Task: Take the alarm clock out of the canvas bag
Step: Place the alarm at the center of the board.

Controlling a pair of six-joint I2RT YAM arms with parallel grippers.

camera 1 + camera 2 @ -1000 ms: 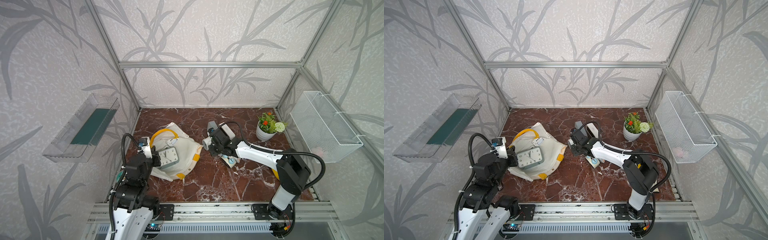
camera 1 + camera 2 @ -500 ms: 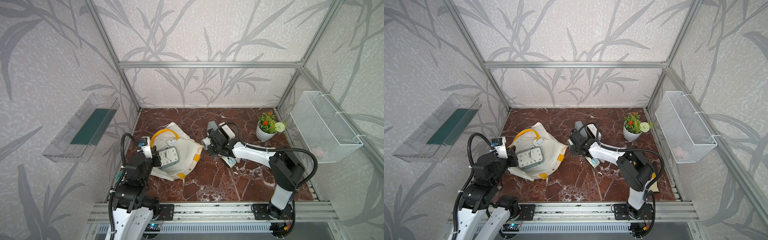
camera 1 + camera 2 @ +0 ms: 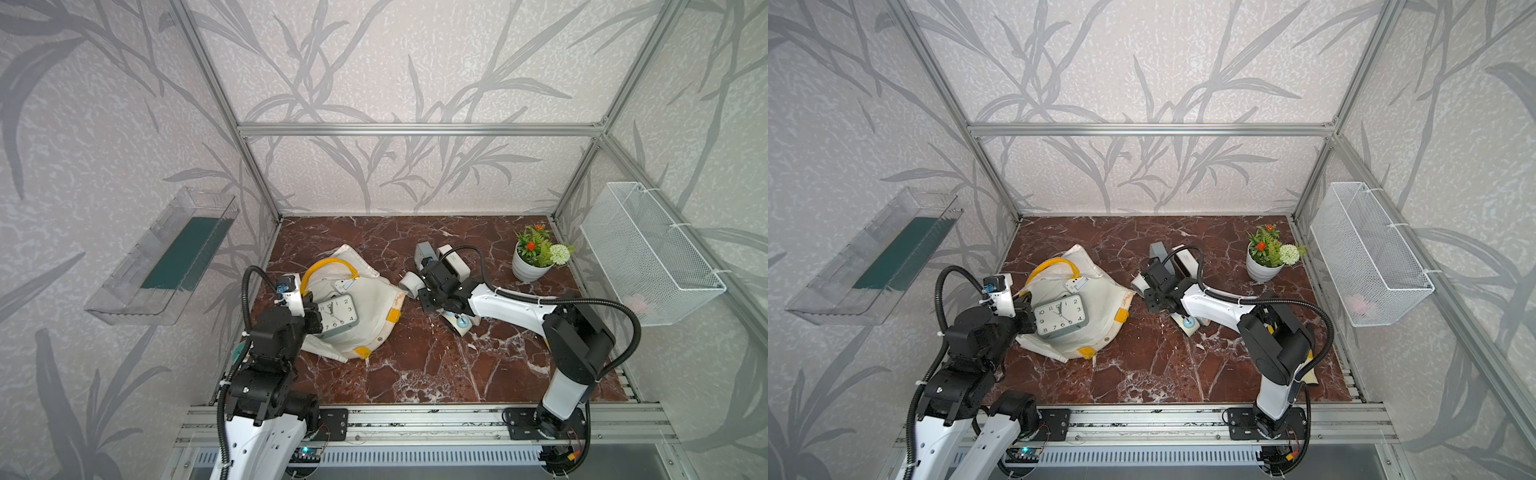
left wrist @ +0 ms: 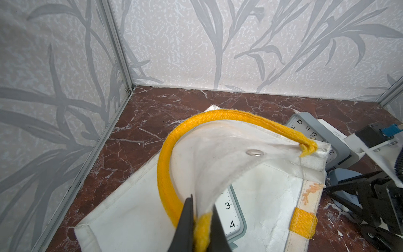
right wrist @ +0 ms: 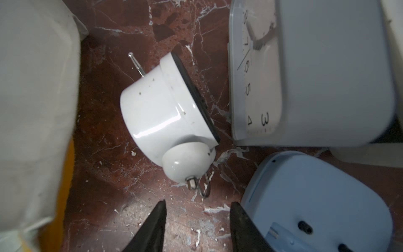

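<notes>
The canvas bag (image 3: 374, 291) lies flat and crumpled on the left part of the tabletop (image 3: 436, 365), which has a glossy red-brown marble pattern with white veins. The cloth is thick and cream-white, a little stained, with yellow woven patches and a round metal snap (image 4: 254, 152) near the rim. The alarm clock (image 3: 338, 316) is in the open mouth of the bag, lying face up. It is a rounded square with a grey-green plastic frame, a white face and black numbers. In the left wrist view only the part with the 3 and the 4 shows under the lifted cloth.

The left pincer (image 4: 201, 210) is pressed together on the rim of the bag, where the yellow strap (image 4: 165, 165) is sewn on. The strap makes a stiff arch above the cloth. The thin dark fingers (image 4: 186, 220) pinch the cloth and the strap end between them.

The right pincer (image 5: 197, 205) is spread and holds nothing. It is low over the tabletop, just beside the bag. In front of it lies a round white clock (image 5: 165, 113), shiny and tipped on its side, with a dome bell and a thin wire loop near the fingertips. Close by are a grey square clock (image 5: 316, 76) and a pale blue rounded clock (image 5: 305, 207) with its back showing.

A plant in a white pot (image 3: 534, 259) stands at the back right.
</notes>
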